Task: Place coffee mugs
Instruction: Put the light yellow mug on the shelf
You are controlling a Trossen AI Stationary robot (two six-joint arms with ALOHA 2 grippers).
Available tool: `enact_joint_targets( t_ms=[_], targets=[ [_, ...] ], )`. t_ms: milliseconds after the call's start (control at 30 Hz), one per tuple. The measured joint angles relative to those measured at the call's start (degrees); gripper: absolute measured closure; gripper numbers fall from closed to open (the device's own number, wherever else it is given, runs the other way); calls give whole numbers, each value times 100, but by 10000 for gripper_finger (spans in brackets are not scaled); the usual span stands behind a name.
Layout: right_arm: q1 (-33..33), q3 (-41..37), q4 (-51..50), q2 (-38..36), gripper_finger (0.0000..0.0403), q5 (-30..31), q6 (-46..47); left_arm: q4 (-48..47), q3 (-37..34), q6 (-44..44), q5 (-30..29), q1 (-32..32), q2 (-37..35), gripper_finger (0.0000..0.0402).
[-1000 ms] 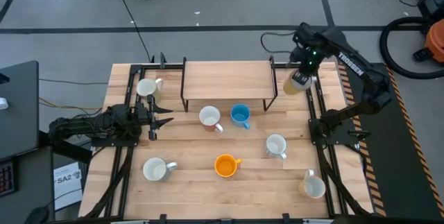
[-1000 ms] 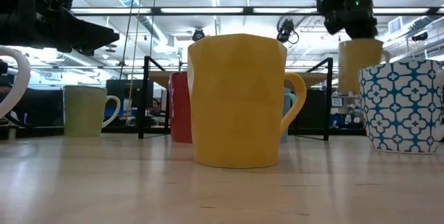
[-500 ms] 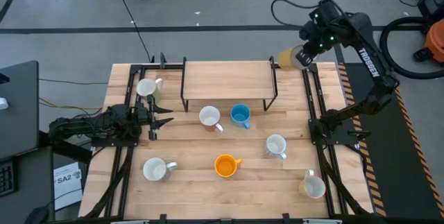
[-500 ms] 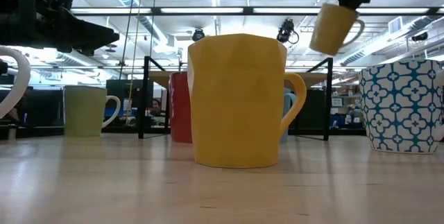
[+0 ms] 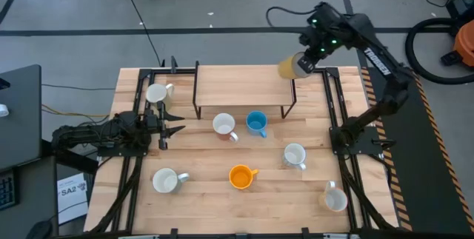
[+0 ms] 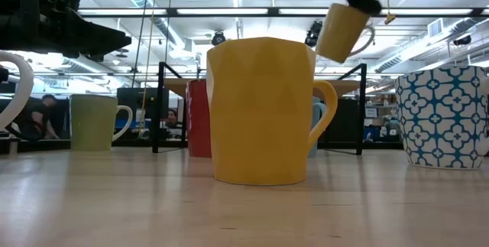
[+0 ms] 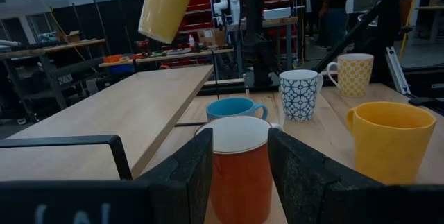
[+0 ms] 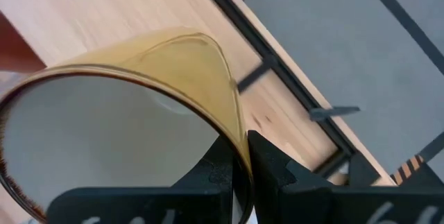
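While the left fingers (image 5: 172, 123) rest parted near the surface's left edge, the right arm reaches high over the shelf's (image 5: 241, 83) far right corner, fingers (image 5: 305, 63) pinching a tilted yellow mug's (image 5: 289, 66) rim.

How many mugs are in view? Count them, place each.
8. One mug tilted in the right gripper above the shelf's right end; on the table: cream back-left, red-orange and blue before the shelf, patterned right, orange front-centre, white front-left, another front-right.
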Motion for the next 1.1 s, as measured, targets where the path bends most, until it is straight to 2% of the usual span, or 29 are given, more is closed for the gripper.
enact_joint_targets(
  t_ms=[167,567,1100],
  targets=[
    [73,115,29,505,375,2,-1,-1,0,-2,0,-2,0,257],
    [72,1407,-384,1608,373,-81,146,0,0,-3,0,-1,0,257],
    [-89,1467,-386,2041,373,-33,118,0,0,-4,0,-1,0,257]
  ],
)
